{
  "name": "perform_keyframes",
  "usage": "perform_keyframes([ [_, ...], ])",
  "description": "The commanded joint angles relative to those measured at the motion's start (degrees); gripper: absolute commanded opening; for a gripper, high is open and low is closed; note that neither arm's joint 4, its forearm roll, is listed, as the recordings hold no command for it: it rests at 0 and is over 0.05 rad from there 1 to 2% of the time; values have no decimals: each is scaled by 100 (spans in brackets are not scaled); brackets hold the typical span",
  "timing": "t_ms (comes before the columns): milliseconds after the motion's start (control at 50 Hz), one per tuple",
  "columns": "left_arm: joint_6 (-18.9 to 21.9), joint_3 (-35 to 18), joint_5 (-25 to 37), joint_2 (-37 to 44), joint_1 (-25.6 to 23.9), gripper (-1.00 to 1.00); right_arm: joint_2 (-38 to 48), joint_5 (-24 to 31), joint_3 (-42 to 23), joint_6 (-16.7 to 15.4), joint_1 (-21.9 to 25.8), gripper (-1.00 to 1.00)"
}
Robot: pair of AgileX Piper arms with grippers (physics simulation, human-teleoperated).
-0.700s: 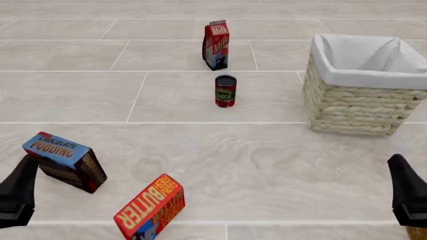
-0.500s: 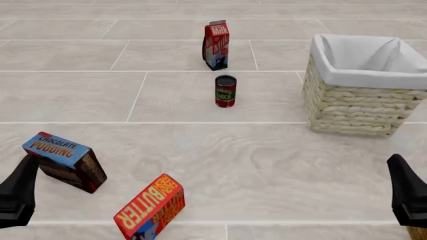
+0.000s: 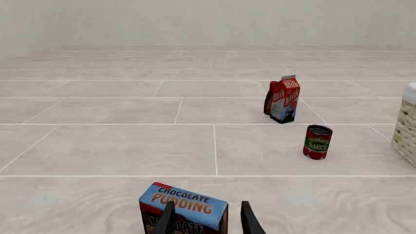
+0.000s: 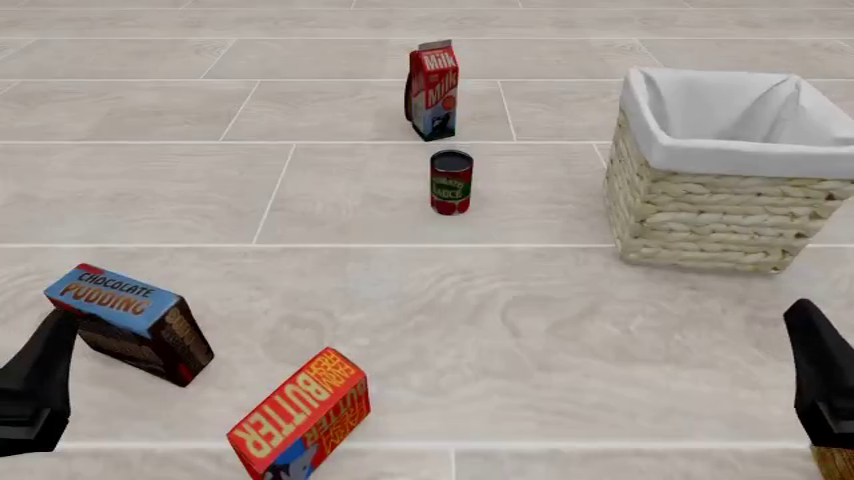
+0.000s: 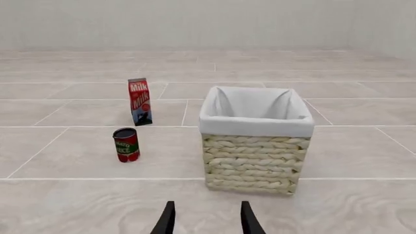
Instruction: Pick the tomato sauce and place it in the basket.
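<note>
The tomato sauce (image 4: 451, 182) stands upright, far forward between both arms — the right gripper (image 5: 204, 218), fingers apart and empty, sits nearer the basket (image 4: 694, 215).

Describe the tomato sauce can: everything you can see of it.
The tomato sauce can is a small cylinder with a dark metal top and a red and green label reading "Tomato Sauce". It stands upright on the pale tiled floor, in front of the taller milk carton and left of the wicker basket, clear of both. Nothing touches it; neither end effector is near.
</note>
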Motion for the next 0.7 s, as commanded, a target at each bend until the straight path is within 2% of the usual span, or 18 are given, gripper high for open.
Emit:
perform_keyframes([
  [20, 0, 0, 0, 0, 0, 100, 496, 488, -984, -304, 16, 100],
  [40, 0, 0, 0, 0, 0, 100, 494, 491, -985, -304, 16, 100],
  [80, 0, 0, 0, 0, 0, 100, 766, 557, -1334, -525, -13, 100],
  [160, 0, 0, 0, 0, 0, 100, 1327, 751, -1998, -758, 238, 100],
  [260, 0, 0, 0, 0, 0, 100, 1705, 1049, -2745, -665, 740, 100],
  [360, 0, 0, 0, 0, 0, 100, 2256, 1354, -3671, -617, 842, 100],
  [380, 0, 0, 0, 0, 0, 100, 2445, 1398, -3938, -706, 1027, 100],
  [420, 0, 0, 0, 0, 0, 100, 2565, 1433, -4108, -817, 1041, 100],
  [480, 0, 0, 0, 0, 0, 100, 3163, 1568, -4798, -1041, 1130, 100],
  [520, 0, 0, 0, 0, 0, 100, 3466, 1584, -5131, -1008, 1326, 100],
  [560, 0, 0, 0, 0, 0, 100, 3826, 1556, -5455, -1161, 1554, 100],
  [580, 0, 0, 0, 0, 0, 100, 3977, 1563, -5609, -1150, 1595, 100],
  [600, 0, 0, 0, 0, 0, 100, 4235, 1584, -5855, -1093, 1827, 100],
  [620, 0, 0, 0, 0, 0, 100, 4393, 1580, -5983, -1224, 1814, 100],
  [660, 0, 0, 0, 0, 0, 100, 4825, 1639, -6379, -1218, 2080, 100],
  [700, 0, 0, 0, 0, 0, 100, 4960, 1619, -6507, -1303, 2087, 100],
])
